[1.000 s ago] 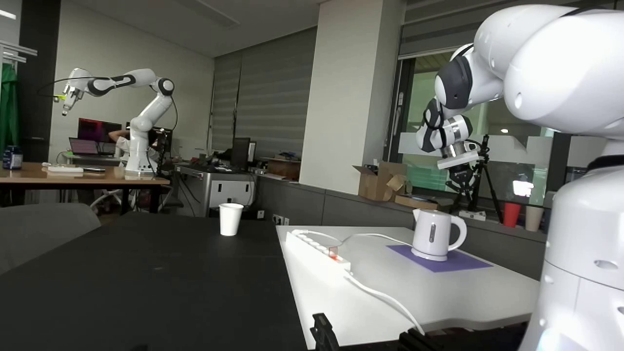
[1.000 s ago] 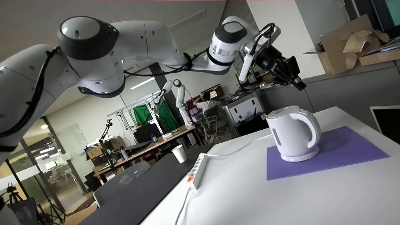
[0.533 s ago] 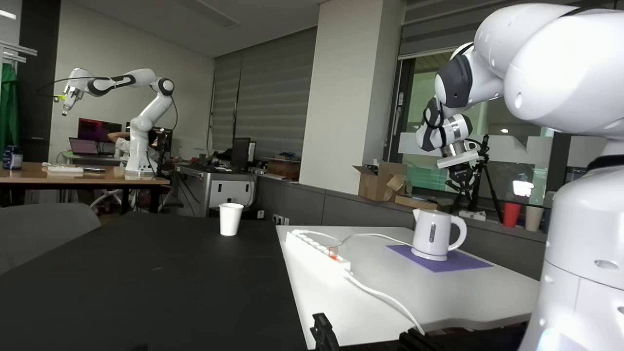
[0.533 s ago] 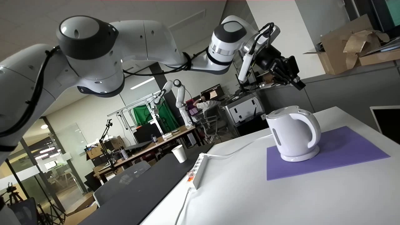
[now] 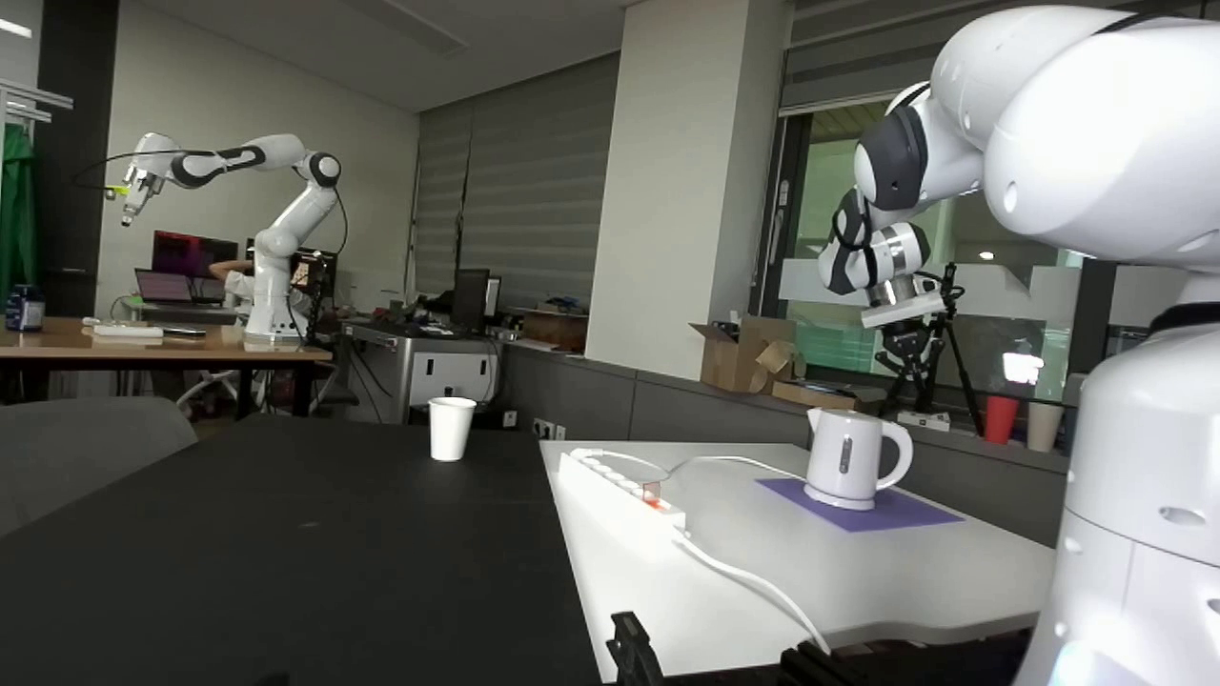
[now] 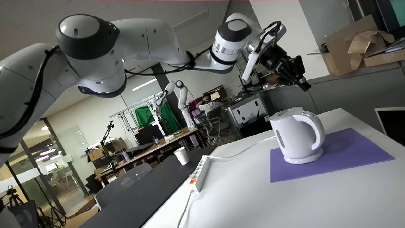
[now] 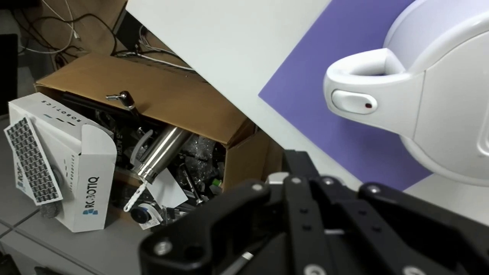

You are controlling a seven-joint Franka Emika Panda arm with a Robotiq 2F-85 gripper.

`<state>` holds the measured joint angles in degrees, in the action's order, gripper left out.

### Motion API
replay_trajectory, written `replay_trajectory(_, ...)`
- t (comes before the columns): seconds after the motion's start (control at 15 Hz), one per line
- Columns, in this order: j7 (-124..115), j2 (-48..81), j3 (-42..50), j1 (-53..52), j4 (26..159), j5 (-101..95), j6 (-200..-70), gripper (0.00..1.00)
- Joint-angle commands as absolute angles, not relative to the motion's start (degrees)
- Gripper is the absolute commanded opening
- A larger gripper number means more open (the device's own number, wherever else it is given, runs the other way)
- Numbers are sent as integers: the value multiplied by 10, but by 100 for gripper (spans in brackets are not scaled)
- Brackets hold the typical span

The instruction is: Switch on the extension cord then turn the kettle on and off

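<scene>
The white kettle [image 5: 841, 462] stands upright on a purple mat, and it also shows in an exterior view [image 6: 294, 137]. In the wrist view the kettle [image 7: 454, 114] is partly cut off at the right; its oval handle switch [image 7: 353, 102] with a small red mark faces up. The extension cord [image 5: 615, 500], a long white strip, lies along the table's edge, also in an exterior view [image 6: 202, 175], with its red-orange switch [image 6: 193, 180]. It is outside the wrist view. My gripper [image 7: 300, 163] is shut and empty. In an exterior view the gripper [image 6: 305, 86] hangs above and beyond the kettle, apart from it.
The purple mat [image 6: 354, 155] lies on the white table [image 6: 246, 196]. A white cup [image 5: 450, 431] stands on the adjoining black table [image 5: 315, 553]. White cables run from both strip ends. A cardboard box [image 7: 164, 99] of parts sits below the table edge.
My arm and gripper have shifted very slightly, to the right in an exterior view. The kettle, extension cord and cup have not moved.
</scene>
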<state>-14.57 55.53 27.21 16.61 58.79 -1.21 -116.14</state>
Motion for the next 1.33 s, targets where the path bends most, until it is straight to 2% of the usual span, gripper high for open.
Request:
replay_trajectory(0.0, -50, 527, 243, 216, 590, 23, -1148, 0)
replay_trajectory(0.2, 29, 532, 229, 266, 571, 59, -1123, 0)
replay_trajectory(0.27, 43, 533, 189, 304, 553, 40, -1103, 0)
replay_trajectory(0.67, 122, 571, 103, 409, 491, 80, -990, 0)
replay_trajectory(0.73, 122, 543, 127, 387, 546, 64, -1029, 1)
replay_trajectory(1.27, 125, 558, 107, 403, 523, 75, -1011, 1)
